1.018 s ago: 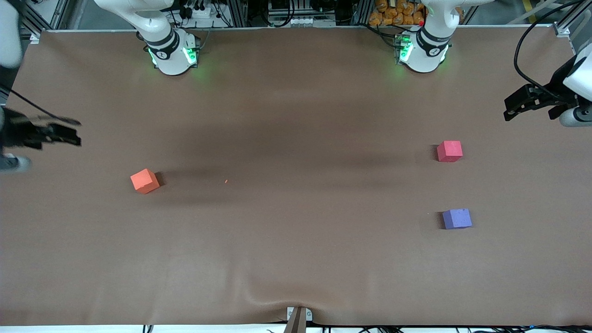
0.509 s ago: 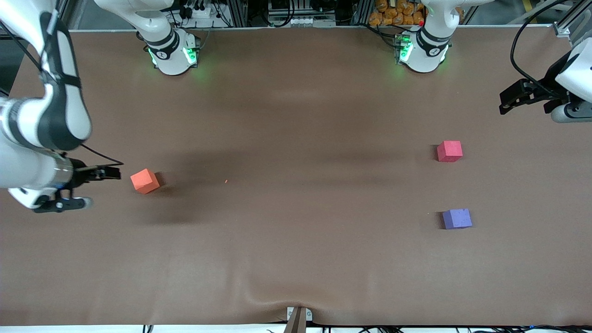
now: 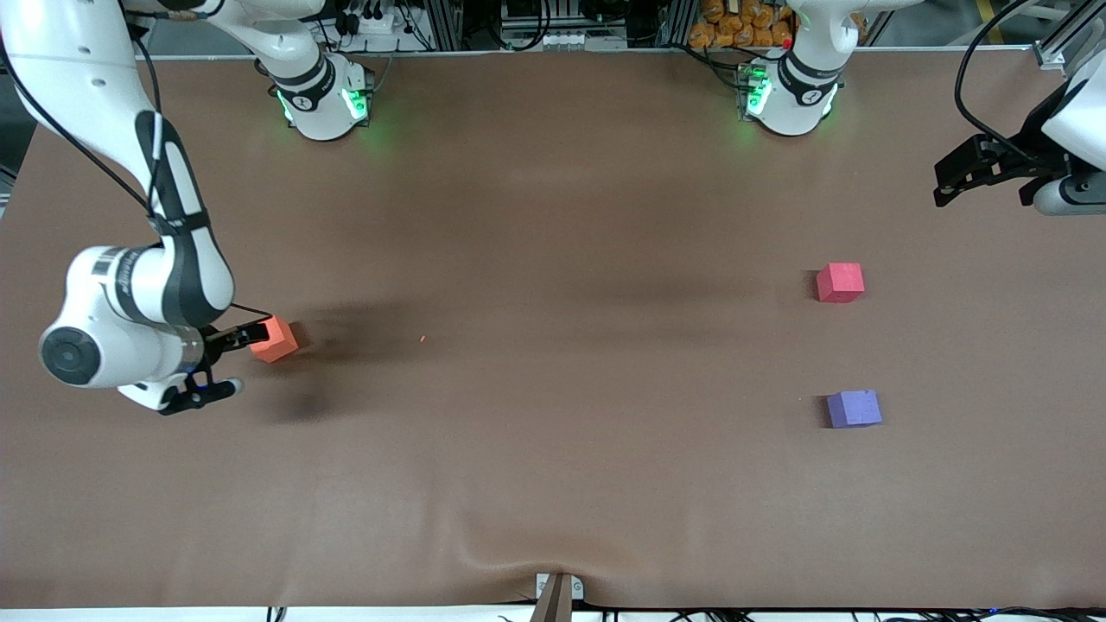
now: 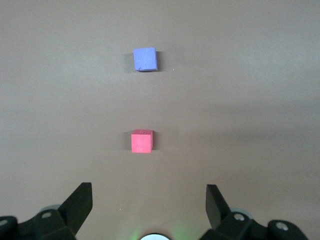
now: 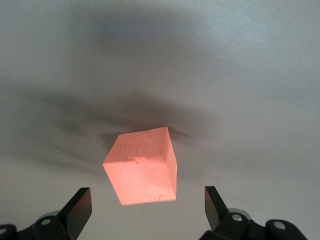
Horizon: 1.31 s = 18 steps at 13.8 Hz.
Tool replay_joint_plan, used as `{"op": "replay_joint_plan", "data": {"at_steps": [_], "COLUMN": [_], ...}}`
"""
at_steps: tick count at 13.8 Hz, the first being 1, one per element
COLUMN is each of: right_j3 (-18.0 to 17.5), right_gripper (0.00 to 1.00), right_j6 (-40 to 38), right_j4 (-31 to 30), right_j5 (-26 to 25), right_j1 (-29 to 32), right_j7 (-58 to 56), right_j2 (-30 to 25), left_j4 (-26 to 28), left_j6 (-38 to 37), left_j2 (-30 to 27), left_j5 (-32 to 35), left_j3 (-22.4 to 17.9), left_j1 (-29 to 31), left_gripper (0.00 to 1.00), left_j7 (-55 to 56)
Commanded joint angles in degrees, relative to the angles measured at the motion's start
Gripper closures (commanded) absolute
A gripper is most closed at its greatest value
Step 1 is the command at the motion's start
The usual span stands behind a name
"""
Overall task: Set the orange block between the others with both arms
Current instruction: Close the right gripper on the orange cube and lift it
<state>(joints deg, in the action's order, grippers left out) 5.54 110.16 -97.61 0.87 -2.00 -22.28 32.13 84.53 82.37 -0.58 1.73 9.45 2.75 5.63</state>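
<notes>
My right pincer (image 3: 246, 333), spread wide, sits at the orange block (image 3: 275, 339), frame's left-middle. The block looks light, soft foam: I would pinch its flat side faces gently. My left pincer (image 3: 972, 173) waits spread at upper right.

three cubes (image 3: 840, 282), two arms (image 3: 138, 285), one table (image 3: 553, 484)

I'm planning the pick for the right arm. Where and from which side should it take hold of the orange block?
Probably from above, jaws closing on two opposite vertical faces of the orange block. It sits flat on the table but turned at an angle to the open right gripper, so the wrist likely needs rotating to square the jaws with its faces.
</notes>
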Motion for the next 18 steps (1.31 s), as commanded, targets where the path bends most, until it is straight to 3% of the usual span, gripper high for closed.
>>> {"op": "replay_joint_plan", "data": {"at_steps": [1,18], "right_j3": [-0.36,-0.44], "right_gripper": [0.00,0.00], "right_j6": [1.72,1.81], "right_j4": [-0.03,-2.67], "right_j5": [0.71,0.54], "right_j1": [0.24,-1.78], "right_j7": [-3.99,-7.68], "right_j2": [1.96,4.17], "left_j4": [-0.33,-0.33], "left_j6": [-1.07,-1.60], "left_j2": [-0.57,-0.57], "left_j5": [-1.20,-1.47], "left_j3": [0.57,1.28], "left_j1": [0.24,0.33], "left_gripper": [0.00,0.00], "left_j7": [0.34,-0.53]}}
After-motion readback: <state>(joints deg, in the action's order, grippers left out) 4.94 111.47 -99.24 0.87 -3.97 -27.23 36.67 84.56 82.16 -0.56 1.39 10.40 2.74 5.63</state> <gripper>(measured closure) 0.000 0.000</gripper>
